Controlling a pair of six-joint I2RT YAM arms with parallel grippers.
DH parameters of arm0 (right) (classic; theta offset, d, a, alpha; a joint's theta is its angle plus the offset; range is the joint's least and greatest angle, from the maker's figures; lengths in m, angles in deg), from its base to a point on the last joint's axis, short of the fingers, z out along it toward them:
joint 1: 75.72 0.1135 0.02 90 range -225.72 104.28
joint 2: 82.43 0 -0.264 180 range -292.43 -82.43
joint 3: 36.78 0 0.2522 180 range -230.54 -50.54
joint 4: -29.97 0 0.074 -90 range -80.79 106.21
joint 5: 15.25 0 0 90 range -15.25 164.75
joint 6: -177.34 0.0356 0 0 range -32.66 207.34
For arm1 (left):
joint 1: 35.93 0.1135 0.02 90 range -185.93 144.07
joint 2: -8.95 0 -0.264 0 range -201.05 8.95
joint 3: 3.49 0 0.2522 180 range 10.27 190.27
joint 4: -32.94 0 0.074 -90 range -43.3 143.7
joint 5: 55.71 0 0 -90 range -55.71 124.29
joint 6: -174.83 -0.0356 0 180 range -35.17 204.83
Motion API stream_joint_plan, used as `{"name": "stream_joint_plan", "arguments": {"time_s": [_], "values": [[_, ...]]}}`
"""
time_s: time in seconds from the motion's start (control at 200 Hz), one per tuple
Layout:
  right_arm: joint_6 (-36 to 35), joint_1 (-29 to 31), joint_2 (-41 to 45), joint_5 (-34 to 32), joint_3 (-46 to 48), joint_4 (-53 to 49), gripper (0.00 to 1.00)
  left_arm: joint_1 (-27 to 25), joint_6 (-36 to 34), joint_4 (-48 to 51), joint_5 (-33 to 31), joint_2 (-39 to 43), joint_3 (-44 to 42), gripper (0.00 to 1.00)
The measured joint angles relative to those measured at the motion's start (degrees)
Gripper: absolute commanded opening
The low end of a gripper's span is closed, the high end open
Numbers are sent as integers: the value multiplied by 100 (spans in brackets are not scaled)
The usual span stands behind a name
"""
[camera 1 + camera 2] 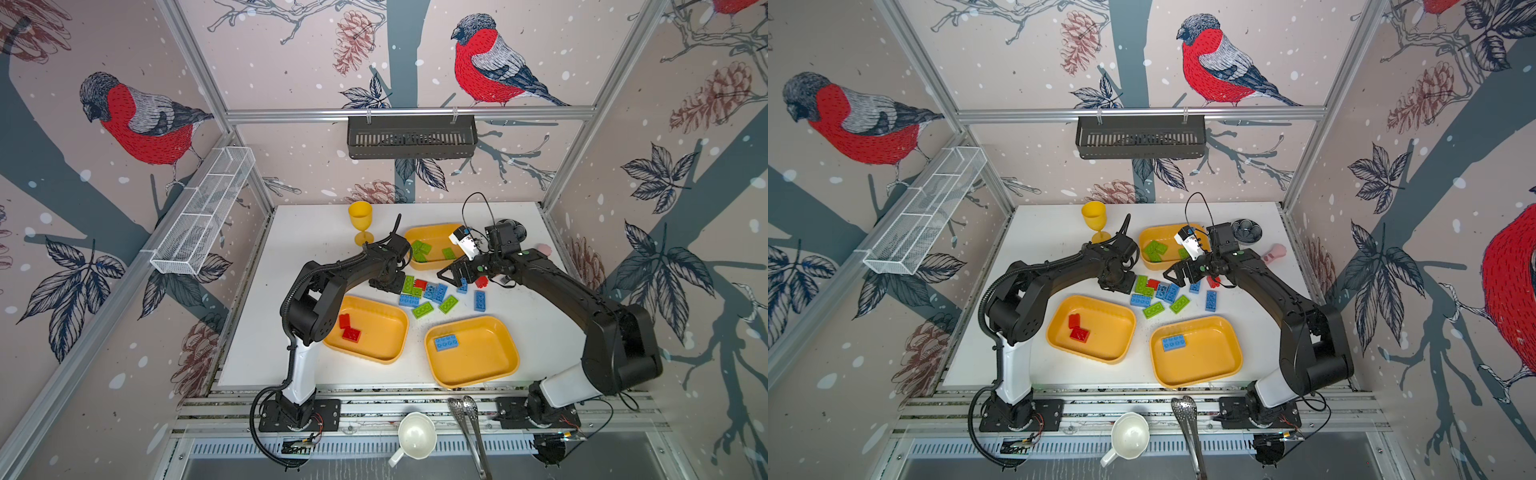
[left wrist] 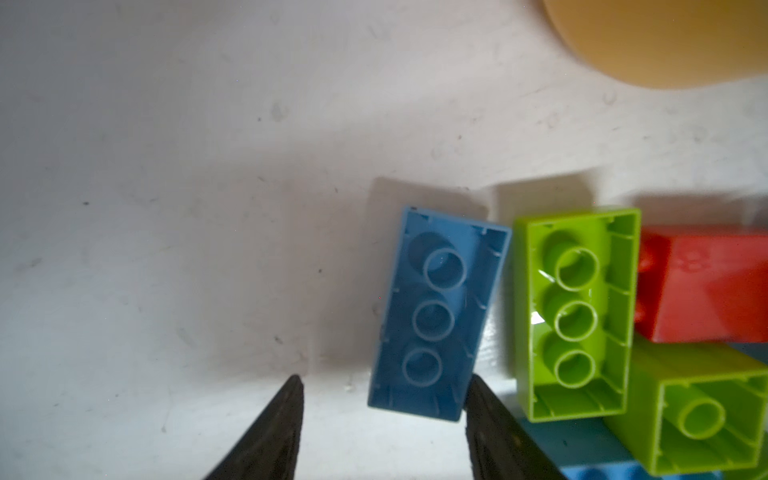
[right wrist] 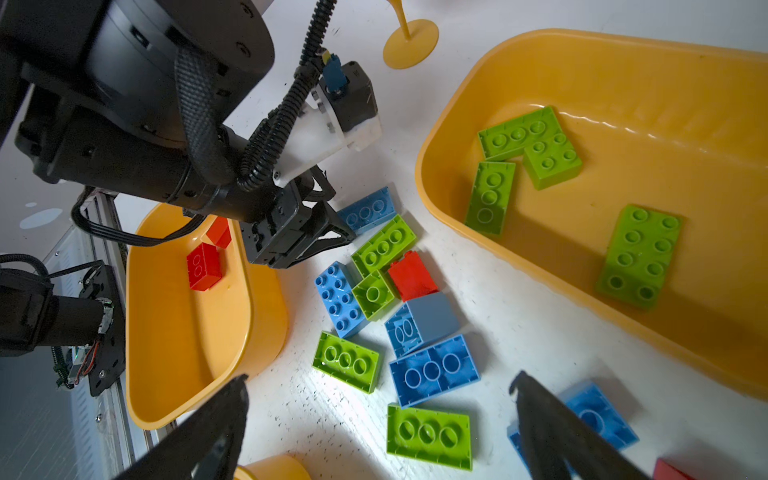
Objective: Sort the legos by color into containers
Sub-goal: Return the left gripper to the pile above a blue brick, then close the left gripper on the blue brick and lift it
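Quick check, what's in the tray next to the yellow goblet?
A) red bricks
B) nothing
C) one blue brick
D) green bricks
D: in a top view the far tray beside the goblet holds only green bricks. The red bricks lie in the left tray and one blue brick lies in the right tray.

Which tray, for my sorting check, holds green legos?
The far tray beside the goblet; the near left tray holds red legos, the near right tray one blue lego.
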Motion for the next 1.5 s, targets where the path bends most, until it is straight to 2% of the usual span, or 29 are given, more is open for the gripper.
{"name": "stream_joint_plan", "arguments": {"time_s": [0.375, 0.55, 0.68, 0.891, 1.041, 1.276, 1.501], "values": [[-103, -26, -57, 2, -33, -28, 100, 39, -17, -48, 28, -197, 280, 60], [-107, -39, -57, 2, -33, -28, 99, 39, -109, -105, 120, -341, 382, 53], [-107, -63, -57, 4, -31, -28, 99, 52, -142, -136, 120, -393, 450, 44], [-107, -79, -52, 4, -9, -31, 100, 90, -153, -155, 125, -437, 472, 36], [-107, -111, -37, 4, -7, -31, 99, 164, -155, -133, 164, -407, 472, 35], [-109, -160, 26, 61, 0, -52, 99, 212, -173, 42, 452, 205, 496, 35], [-140, -227, 278, 181, 105, -337, 99, -192, -262, 122, 1150, 1099, 118, 33]]}}
